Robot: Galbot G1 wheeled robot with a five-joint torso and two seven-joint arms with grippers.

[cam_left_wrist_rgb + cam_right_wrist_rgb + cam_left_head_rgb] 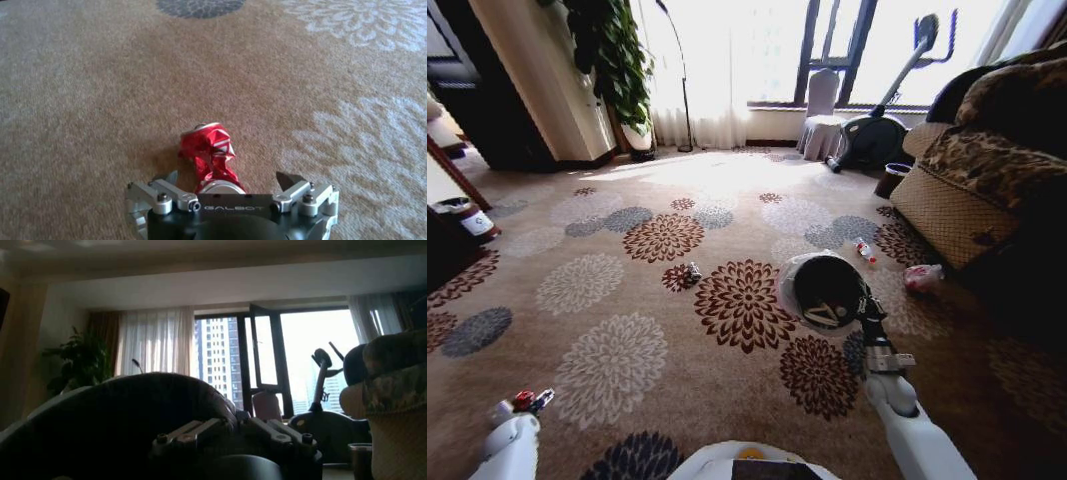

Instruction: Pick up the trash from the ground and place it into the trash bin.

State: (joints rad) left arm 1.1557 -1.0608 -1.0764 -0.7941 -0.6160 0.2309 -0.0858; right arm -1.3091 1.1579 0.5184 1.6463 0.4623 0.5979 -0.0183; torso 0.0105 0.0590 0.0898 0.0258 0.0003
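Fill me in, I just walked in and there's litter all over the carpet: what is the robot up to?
It is clearing trash off the carpet. Its left gripper is low beside its base, open around a crushed red can. Its right gripper grips the rim of the black trash bin, which is tipped toward the robot. A small bottle and a pink bag lie by the sofa, and another piece lies mid-carpet.
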